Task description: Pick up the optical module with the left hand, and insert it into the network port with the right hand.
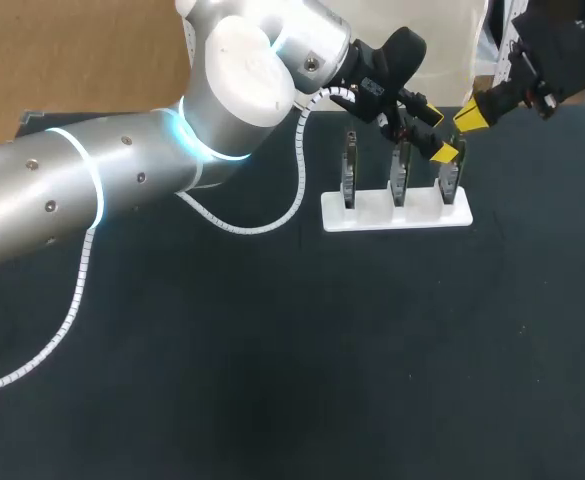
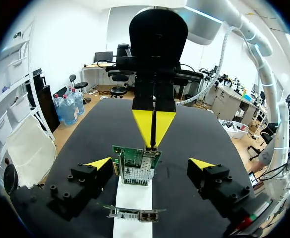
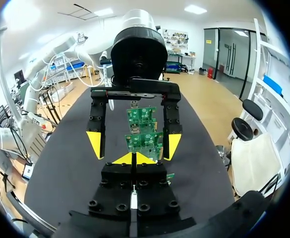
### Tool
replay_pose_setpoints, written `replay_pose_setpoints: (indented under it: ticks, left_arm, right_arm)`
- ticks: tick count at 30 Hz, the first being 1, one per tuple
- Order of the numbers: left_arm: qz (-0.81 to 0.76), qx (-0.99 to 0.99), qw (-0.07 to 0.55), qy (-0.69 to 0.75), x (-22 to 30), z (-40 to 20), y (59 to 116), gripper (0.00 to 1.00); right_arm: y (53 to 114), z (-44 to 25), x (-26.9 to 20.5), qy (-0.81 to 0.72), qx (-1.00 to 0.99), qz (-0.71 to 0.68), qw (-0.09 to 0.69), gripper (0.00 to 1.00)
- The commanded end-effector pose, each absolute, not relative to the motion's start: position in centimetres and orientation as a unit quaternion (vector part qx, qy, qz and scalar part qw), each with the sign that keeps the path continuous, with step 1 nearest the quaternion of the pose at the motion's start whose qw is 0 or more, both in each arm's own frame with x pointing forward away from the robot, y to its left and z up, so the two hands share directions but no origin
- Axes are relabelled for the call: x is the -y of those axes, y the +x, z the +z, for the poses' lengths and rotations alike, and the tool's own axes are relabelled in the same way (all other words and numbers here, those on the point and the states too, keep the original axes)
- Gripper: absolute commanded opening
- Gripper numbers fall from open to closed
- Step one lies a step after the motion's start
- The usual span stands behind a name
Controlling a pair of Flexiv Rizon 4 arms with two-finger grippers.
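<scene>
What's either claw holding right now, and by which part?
Nothing visible: left claw stands open astride the end circuit board; right claw is shut on nothing visible.

Boards (image 1: 399, 175) upright in rack (image 1: 396, 214), rack on table (image 1: 272, 360)

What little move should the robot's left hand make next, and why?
I'd guess: close the left gripper. Its fingers stand open on either side of the green card at the end of the white stand, not gripping it yet, while the right gripper, shut, hangs just beyond the card.
</scene>
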State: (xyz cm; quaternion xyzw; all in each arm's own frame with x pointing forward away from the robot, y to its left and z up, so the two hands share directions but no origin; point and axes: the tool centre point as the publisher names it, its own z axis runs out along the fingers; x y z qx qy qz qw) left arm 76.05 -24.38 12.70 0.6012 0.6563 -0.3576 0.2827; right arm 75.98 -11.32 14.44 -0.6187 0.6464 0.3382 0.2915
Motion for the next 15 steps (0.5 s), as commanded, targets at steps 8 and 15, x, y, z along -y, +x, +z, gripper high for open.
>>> replay_pose_setpoints:
  ticks: [8,15]
  left_arm:
    - [-0.357,-0.657,0.279,0.602,24.50,12.78,76.28,1.00]
    - [-0.357,-0.657,0.279,0.602,24.50,12.78,76.28,1.00]
  right_arm:
    - [76.15,13.60,11.31,-0.618,-0.645,0.345,0.289,0.00]
    - [76.13,13.27,11.31,-0.616,-0.645,0.349,0.288,0.00]
